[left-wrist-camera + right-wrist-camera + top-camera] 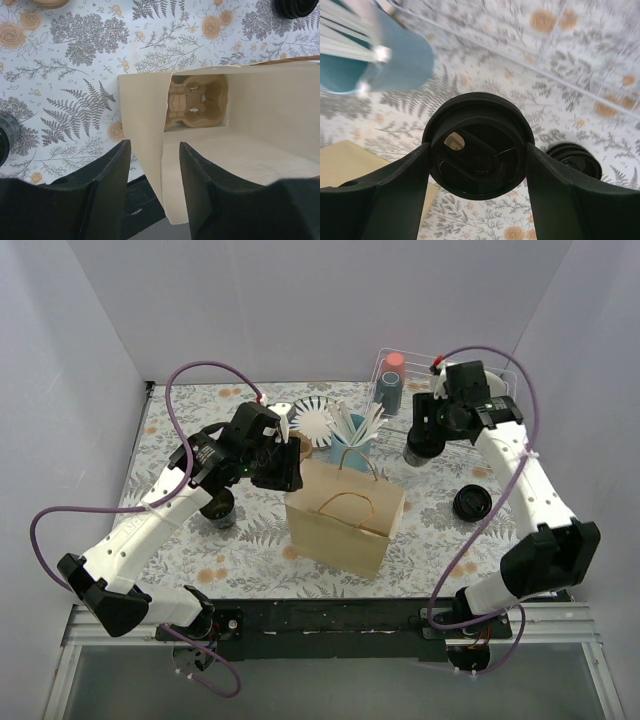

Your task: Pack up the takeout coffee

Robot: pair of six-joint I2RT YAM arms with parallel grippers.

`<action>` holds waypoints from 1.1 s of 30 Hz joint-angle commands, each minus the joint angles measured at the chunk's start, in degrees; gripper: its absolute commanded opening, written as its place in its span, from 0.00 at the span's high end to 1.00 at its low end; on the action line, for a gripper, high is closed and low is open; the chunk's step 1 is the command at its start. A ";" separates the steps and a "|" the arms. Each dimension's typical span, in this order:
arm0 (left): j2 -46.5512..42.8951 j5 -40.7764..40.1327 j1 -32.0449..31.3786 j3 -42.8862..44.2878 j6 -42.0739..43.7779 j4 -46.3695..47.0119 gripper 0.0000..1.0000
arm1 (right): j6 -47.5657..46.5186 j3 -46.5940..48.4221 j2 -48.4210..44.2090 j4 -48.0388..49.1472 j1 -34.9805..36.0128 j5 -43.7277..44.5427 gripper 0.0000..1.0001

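Where right end effector (477, 150) grips, lidded cup (477, 142) sits between fingers (395, 195).

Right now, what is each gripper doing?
Left gripper: open, jaws straddling the paper bag wall.
Right gripper: closed on the lidded coffee cup.

Soft, bright, even light falls from overhead in every view, with no glare on the worktop (180, 420) and only faint, short shadows. Up and left of the right end effector (477, 150) the blue cup (395, 60) is smeared out of focus, while the black lidded cup (475, 170) between its fingers is fairly sharp. Ahead of the left end effector (154, 147), the inside of the paper bag (260, 115) is dimmer yet crisp.
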 commanded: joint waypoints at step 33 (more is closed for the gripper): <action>-4.64 -2.03 0.21 -3.56 -13.40 1.35 0.53 | -1.18 17.51 -17.17 0.16 36.55 -8.13 0.68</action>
